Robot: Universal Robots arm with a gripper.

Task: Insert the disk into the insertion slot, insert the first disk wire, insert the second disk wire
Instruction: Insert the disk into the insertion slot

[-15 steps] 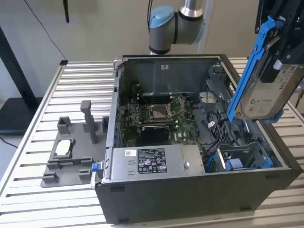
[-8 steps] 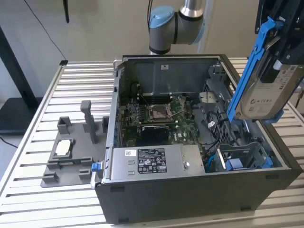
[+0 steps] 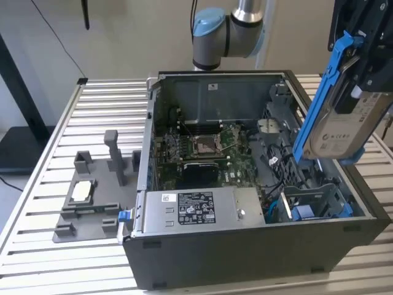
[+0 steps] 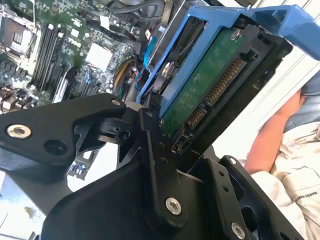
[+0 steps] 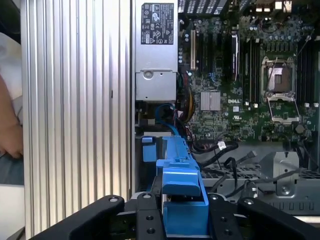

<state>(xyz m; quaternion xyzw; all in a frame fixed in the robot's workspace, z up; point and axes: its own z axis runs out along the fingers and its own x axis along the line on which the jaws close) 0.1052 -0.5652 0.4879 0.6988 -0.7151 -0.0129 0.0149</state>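
Hanging over the exterior view's right side of the open computer case (image 3: pixel 245 252), the disk (image 3: pixel 341 126) is held tilted in the air, blue bracket along its left side. It is pinched by the gripper (image 3: pixel 357 83), whose fingers are closed against its two flat sides. The insertion slot (image 3: pixel 310 200), in the grey drive cage at the case's near right corner, is seen below the disk and apart from it, not yet filled.

The disk's white label is shown in the exterior view, while its green circuit board and connector edge are shown in the second wrist view, where a person's arm (image 4: pixel 270 145) is also seen. In the first wrist view the blue bracket (image 5: pixel 181 172) is seen edge-on between the black fingers (image 5: pixel 145 220), above the motherboard (image 5: pixel 235 100) and the power supply (image 5: pixel 156 60).
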